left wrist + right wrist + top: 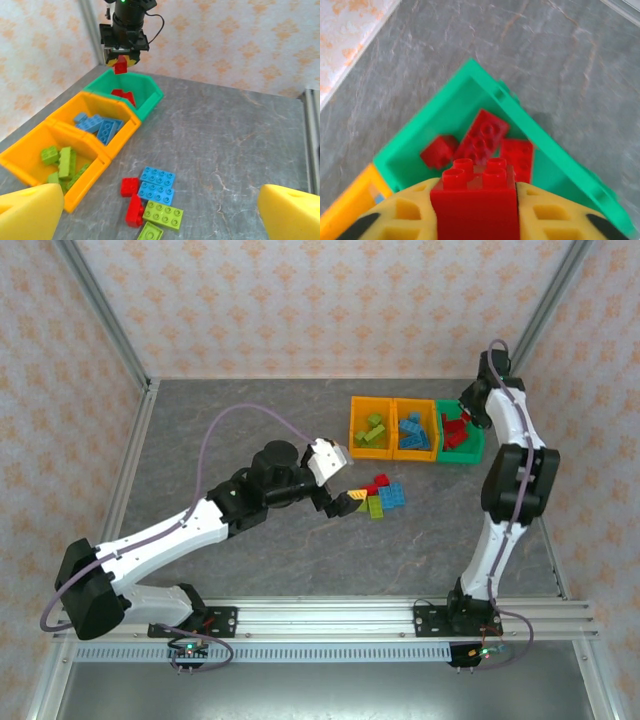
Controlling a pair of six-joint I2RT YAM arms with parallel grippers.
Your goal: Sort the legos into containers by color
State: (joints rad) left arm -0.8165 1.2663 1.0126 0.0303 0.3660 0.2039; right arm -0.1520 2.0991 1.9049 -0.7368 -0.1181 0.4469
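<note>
Presently, right gripper (475,212) clasps a red brick (474,197) over the green bin (550,137), whose contents match it; left gripper (160,212), spread wide, hovers by the loose legos (156,184)

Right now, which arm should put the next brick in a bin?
Right: its tool grips a red brick above the green bin; the left tool hangs open over the loose bricks.

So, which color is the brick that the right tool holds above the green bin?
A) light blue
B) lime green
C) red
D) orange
C: in the right wrist view, the right tool is closed on a red brick, with the green bin just below it.
</note>
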